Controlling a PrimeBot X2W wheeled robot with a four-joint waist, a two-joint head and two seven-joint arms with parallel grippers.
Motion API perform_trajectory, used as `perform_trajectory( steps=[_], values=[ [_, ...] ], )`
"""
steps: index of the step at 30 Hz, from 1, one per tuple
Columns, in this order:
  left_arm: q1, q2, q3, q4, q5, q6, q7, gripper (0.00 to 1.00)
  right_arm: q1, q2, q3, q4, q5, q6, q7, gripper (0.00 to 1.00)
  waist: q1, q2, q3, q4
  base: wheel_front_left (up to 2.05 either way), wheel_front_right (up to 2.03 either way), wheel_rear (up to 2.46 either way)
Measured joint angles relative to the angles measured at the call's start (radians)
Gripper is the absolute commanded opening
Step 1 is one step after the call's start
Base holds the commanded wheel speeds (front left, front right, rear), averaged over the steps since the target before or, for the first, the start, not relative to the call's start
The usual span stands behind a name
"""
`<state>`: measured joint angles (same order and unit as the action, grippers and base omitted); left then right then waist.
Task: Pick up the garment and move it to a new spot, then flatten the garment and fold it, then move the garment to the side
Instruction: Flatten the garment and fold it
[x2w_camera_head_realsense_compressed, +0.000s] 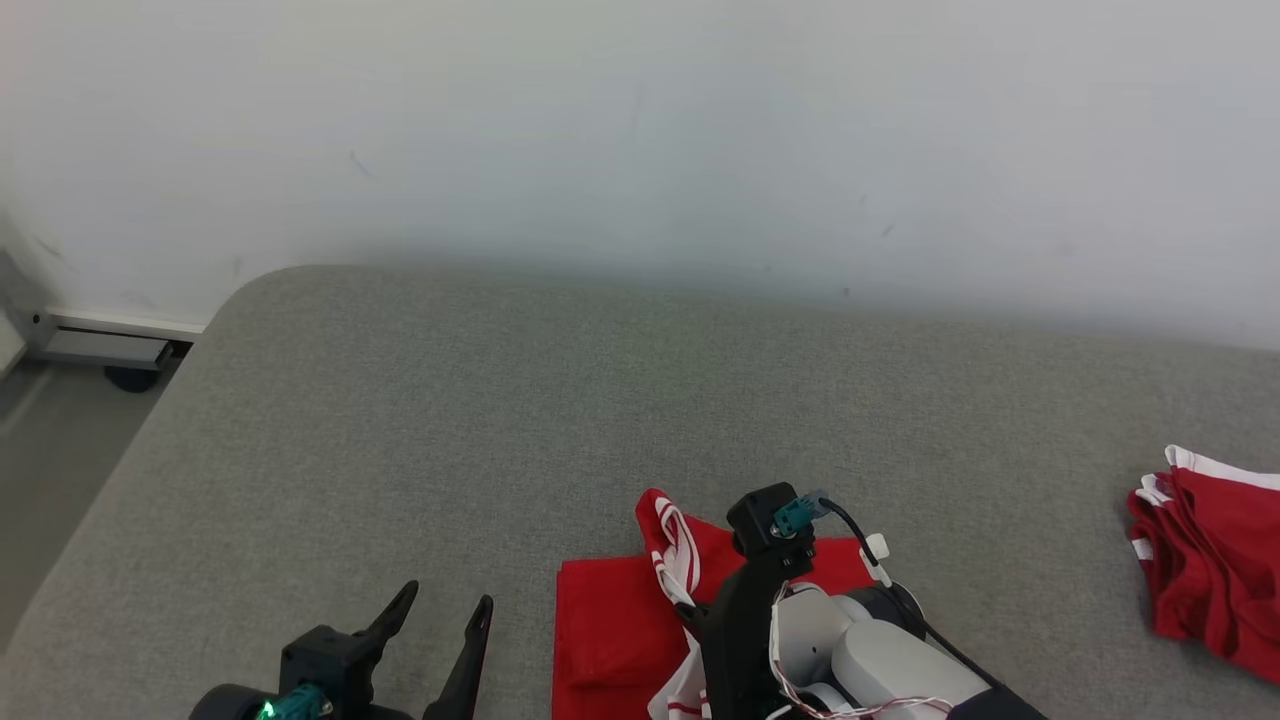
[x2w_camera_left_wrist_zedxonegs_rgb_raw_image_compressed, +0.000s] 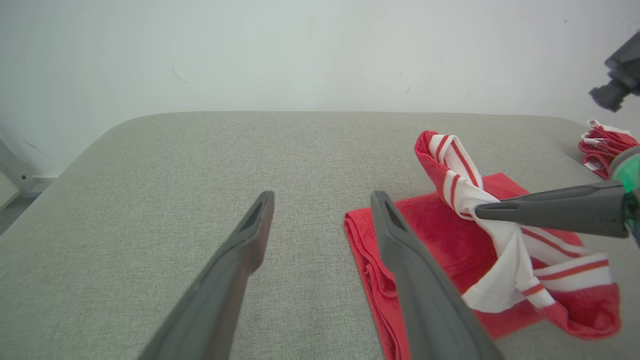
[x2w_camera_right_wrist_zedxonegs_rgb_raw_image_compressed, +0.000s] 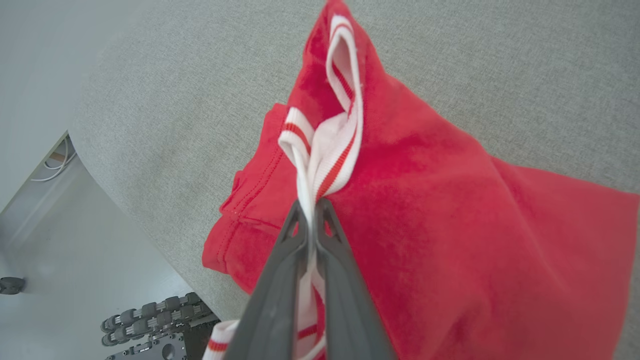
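Right gripper (x2w_camera_right_wrist_zedxonegs_rgb_raw_image_compressed: 312, 210): fingers are pressing together, pinching the striped band (x2w_camera_right_wrist_zedxonegs_rgb_raw_image_compressed: 345, 125) of the garment (x2w_camera_right_wrist_zedxonegs_rgb_raw_image_compressed: 450, 225).
Garment: is lying folded on the grey cushion (x2w_camera_head_realsense_compressed: 500, 420), near its front edge.
Left gripper (x2w_camera_head_realsense_compressed: 447, 598): fingers are standing spread and empty, just left of the garment.
Nearer arm: right, I judge.

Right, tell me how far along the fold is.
Done: the red garment lies partly folded on the grey upholstered surface. In hand: the right hand is shut on its white striped trim, lifted above the fabric; the left hand hangs open beside it. Left: finish the fold, move it aside.
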<state>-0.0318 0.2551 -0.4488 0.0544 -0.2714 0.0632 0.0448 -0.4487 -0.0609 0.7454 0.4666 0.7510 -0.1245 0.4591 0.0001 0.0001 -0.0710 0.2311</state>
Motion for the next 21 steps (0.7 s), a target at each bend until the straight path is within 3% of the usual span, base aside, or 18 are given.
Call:
perform_trajectory(
  steps=[14, 16, 17, 18, 19, 21],
  values=[
    [-0.014, -0.004, -0.013, 0.016, 0.001, -0.003, 0.004, 1.00, -0.051, 0.000, 0.115, 0.087, 0.159, -0.003, -0.101, 0.00, 0.0000, 0.0000, 0.000, 0.047, 0.00, 0.00, 0.00],
    [-0.014, -0.004, -0.013, 0.018, 0.001, -0.003, 0.004, 1.00, -0.054, 0.000, 0.134, 0.086, 0.184, -0.003, -0.112, 0.34, 0.0000, 0.0000, 0.000, 0.050, 0.00, 0.00, 0.00],
    [-0.014, -0.004, -0.013, 0.018, 0.001, -0.003, 0.004, 1.00, -0.056, 0.000, 0.141, 0.086, 0.197, -0.003, -0.121, 0.38, 0.0000, 0.0000, -0.001, 0.051, 0.00, 0.00, 0.00],
    [-0.014, -0.004, -0.013, 0.018, 0.001, -0.003, 0.004, 1.00, -0.058, 0.000, 0.149, 0.086, 0.208, -0.003, -0.128, 0.52, 0.0000, 0.0000, -0.001, 0.052, 0.00, 0.00, 0.00],
    [-0.014, -0.004, -0.013, 0.019, 0.001, -0.003, 0.004, 1.00, -0.062, 0.000, 0.157, 0.087, 0.221, -0.003, -0.136, 1.00, 0.0000, 0.0000, -0.001, 0.053, 0.00, 0.00, 0.00],
    [-0.014, -0.004, -0.013, 0.019, 0.001, -0.002, 0.004, 1.00, -0.077, 0.000, 0.166, 0.090, 0.238, -0.003, -0.162, 1.00, 0.0000, 0.0000, -0.001, 0.054, 0.00, 0.00, 0.00]
  ],
)
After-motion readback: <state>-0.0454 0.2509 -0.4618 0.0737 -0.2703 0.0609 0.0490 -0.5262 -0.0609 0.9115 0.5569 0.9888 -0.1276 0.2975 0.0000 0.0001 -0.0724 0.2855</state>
